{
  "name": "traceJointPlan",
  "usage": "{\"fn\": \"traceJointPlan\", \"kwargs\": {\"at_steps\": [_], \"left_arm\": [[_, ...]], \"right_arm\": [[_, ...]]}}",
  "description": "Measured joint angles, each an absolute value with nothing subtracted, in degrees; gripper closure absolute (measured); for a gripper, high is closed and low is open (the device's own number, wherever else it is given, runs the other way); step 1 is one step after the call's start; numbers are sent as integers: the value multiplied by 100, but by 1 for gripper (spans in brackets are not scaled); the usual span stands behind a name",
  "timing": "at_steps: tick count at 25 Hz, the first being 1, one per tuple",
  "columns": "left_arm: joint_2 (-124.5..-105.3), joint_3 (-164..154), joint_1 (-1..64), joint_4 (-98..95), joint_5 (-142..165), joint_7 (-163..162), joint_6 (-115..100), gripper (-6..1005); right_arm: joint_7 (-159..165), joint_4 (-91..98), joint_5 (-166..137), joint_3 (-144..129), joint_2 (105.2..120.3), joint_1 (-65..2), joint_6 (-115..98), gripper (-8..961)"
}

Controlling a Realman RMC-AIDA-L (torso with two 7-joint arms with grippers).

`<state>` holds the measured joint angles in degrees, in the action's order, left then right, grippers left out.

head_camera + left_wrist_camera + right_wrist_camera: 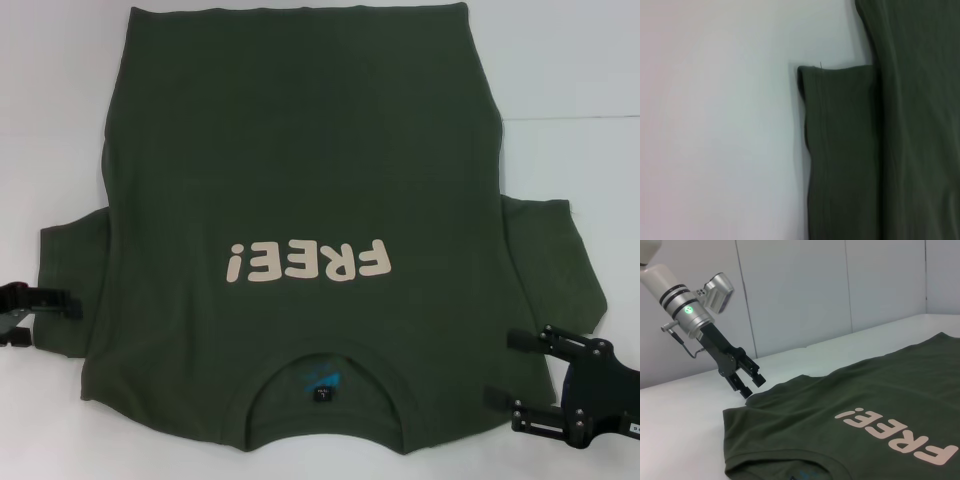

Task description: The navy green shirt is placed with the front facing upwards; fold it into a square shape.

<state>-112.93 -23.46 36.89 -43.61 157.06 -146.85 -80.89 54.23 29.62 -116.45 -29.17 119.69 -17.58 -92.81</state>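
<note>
Navy green shirt (300, 180) flat, hem just in frame; left gripper (70, 306) half out of frame, right gripper (510, 370) both parted

Left gripper (50, 305) low at the near left edge, fingers parted; right gripper (505, 370) at the near right, fingers spread, pointing leftward.

Both grippers are matte black, boxy metal with small screws along the plates. The left gripper (751, 385) hangs off a black bracket under a silver ribbed wrist with black bands, a glowing green dot, and a grey camera block bolted on the side (thin black cable looping beside it). The right gripper (520, 385) shows black finger bars and silver screw heads.
</note>
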Motion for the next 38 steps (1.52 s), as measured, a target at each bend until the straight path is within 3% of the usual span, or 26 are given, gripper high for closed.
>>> {"fn": "traceJointPlan", "kwargs": {"at_steps": [38], "left_arm": [[-11327,-2496,3727,-4335,15715,-14674,-7955,106]], "right_arm": [[5423,2962,-11636,-2918,11969,-1802,-9281,123]]}}
